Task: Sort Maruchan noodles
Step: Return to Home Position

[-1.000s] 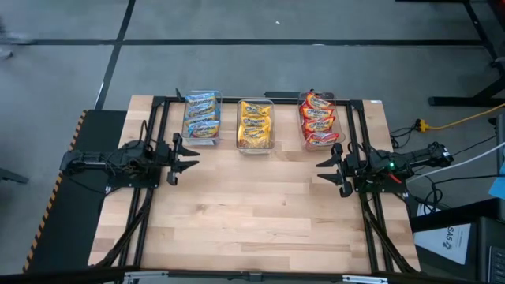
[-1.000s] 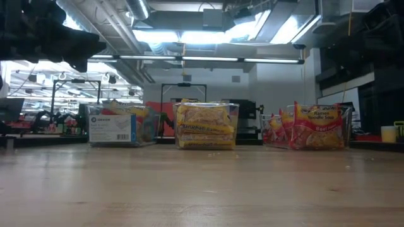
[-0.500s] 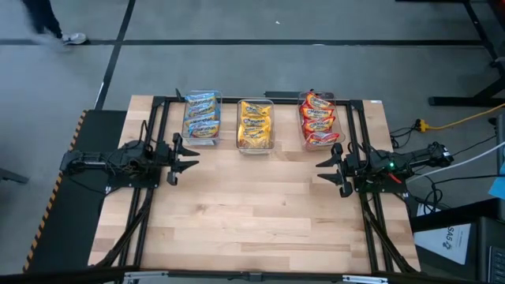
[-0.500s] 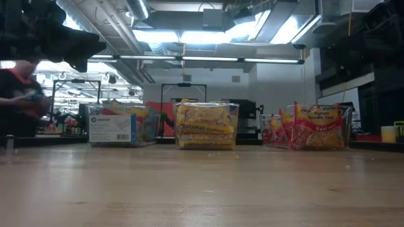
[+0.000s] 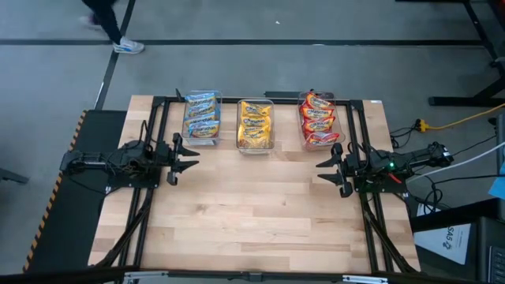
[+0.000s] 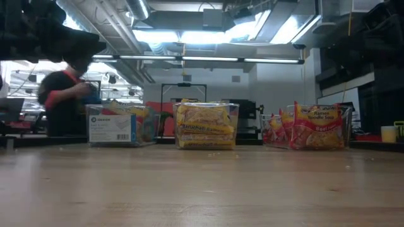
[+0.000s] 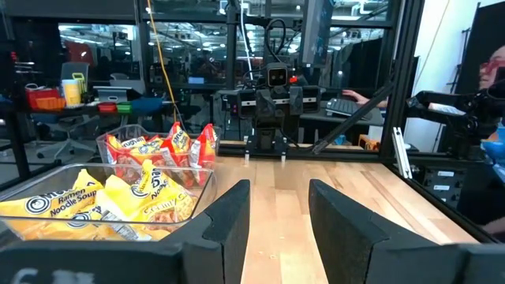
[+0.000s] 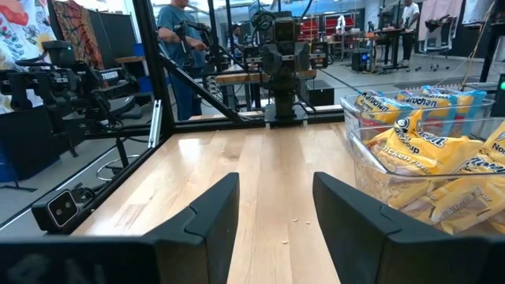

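Three clear bins stand in a row along the table's far edge. The left bin (image 5: pixel 202 117) holds blue-trimmed Maruchan noodles, the middle bin (image 5: pixel 256 126) yellow ones (image 6: pixel 203 126), the right bin (image 5: pixel 318 120) red ones (image 6: pixel 319 129). My left gripper (image 5: pixel 192 158) waits open at the table's left edge, level, above the wood. My right gripper (image 5: pixel 323 170) waits open at the right edge, facing it. Nothing lies between either pair of fingers (image 7: pixel 272 229) (image 8: pixel 276 221).
Black frame rails (image 5: pixel 154 181) run along both sides of the wooden table (image 5: pixel 252 213), whose middle and near part shows bare wood. A person (image 6: pixel 63 101) walks behind the far edge. Cables (image 5: pixel 465 118) lie on the floor at the right.
Both arms have kept still. A person has walked along the floor beyond the table's far edge, from the far left toward the blue bin's side.
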